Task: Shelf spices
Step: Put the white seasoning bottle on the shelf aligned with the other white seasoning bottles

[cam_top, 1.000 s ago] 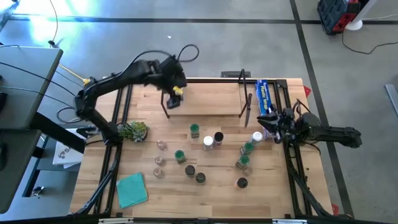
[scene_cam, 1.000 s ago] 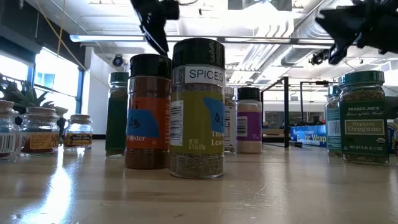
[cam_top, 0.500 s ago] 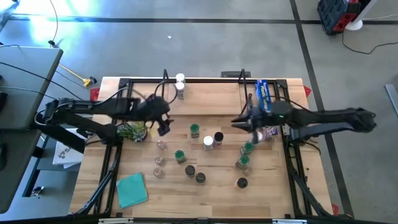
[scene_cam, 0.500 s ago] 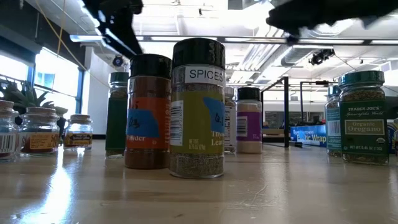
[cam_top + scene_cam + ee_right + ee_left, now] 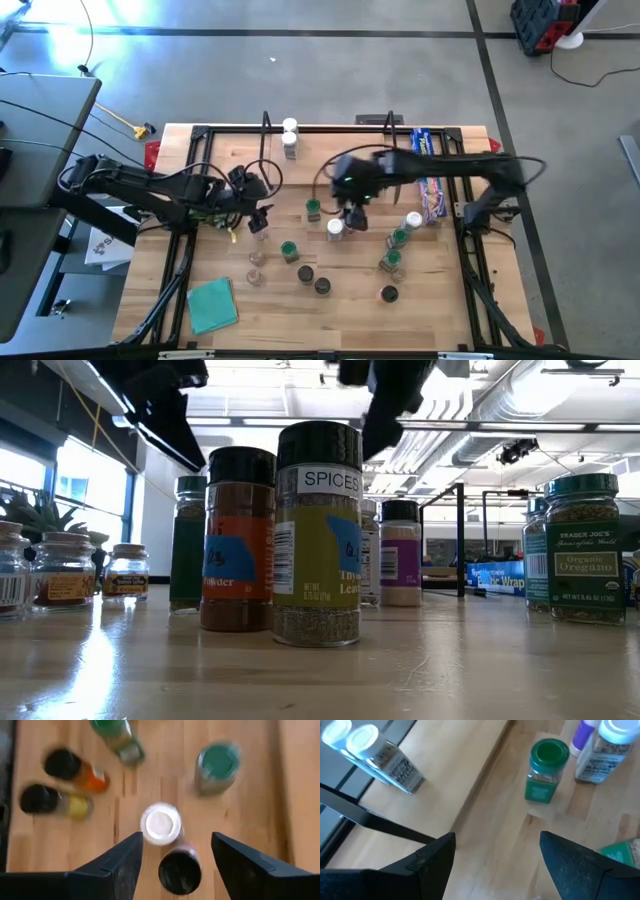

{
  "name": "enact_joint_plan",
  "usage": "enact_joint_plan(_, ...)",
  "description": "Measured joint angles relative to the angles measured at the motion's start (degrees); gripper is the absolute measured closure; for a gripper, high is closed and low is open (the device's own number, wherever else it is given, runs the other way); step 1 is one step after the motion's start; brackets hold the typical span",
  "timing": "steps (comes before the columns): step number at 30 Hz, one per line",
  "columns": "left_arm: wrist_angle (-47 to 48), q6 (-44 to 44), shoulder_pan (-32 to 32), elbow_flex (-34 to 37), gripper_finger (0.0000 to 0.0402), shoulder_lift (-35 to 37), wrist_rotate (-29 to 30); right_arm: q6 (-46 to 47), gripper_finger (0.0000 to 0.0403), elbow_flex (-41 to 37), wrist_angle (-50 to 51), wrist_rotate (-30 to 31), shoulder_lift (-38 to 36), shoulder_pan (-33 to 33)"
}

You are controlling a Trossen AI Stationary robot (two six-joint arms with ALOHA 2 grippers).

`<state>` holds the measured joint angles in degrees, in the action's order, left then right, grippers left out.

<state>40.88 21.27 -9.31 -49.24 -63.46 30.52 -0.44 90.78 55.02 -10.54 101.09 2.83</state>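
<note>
Several spice jars stand on their bases in the middle of the table, among them a white-lidded jar (image 5: 335, 229), a black-lidded one (image 5: 352, 220) and a green-lidded one (image 5: 313, 208). Two white-lidded jars (image 5: 290, 136) stand at the left end of the low wooden shelf (image 5: 335, 150) by the far edge. My right gripper (image 5: 175, 865) is open above the white-lidded jar (image 5: 161, 823) and the black-lidded jar (image 5: 179, 870), its fingers either side of them. My left gripper (image 5: 497, 850) is open over the table's left middle, with nothing between its fingers.
A long blue box (image 5: 428, 165) lies at the far right beside the shelf. A teal cloth (image 5: 212, 305) lies near the front left corner. A small green plant (image 5: 215, 210) sits by the left arm. More jars (image 5: 392, 260) stand at the right.
My left gripper has drawn back from the shelf's left end toward the table's left and near side and has come lower; two white-lidded jars now show where it was. My right gripper has swung from the table's right edge leftward to above the jars in the middle.
</note>
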Motion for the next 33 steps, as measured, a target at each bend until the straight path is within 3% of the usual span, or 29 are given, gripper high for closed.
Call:
enact_joint_plan(5, 0.7, 1.1, -2.8, 0.6, 0.0117, 0.0, -0.2, -3.2, 0.0166, 10.4, 10.5, 0.0, 12.0, -3.2)
enact_joint_plan(11, 2.7, 1.1, -4.7, 0.6, 0.0117, 0.0, 0.2, -3.1, 0.0166, 17.2, 14.7, 4.9, 19.0, -5.9)
enact_joint_plan(14, 2.8, 1.1, -5.1, 0.6, 0.0117, 0.0, 0.4, -3.3, 0.0166, 17.9, 14.8, 9.2, 19.9, -6.7)
enact_joint_plan(20, 2.6, 1.1, -6.0, 0.6, 0.0117, 0.0, 1.6, -5.1, 0.0167, 17.9, 14.2, 9.7, 19.9, -6.5)
enact_joint_plan(28, 2.6, 1.2, -6.3, 0.6, 0.0117, 0.0, 1.7, -21.4, 0.0167, 18.1, 14.3, 10.9, 20.1, -7.3)
enact_joint_plan(33, 2.5, 1.2, -6.3, 0.6, 0.0117, 0.0, 1.7, -23.5, 0.0167, 21.3, 15.6, 15.1, 20.1, -8.7)
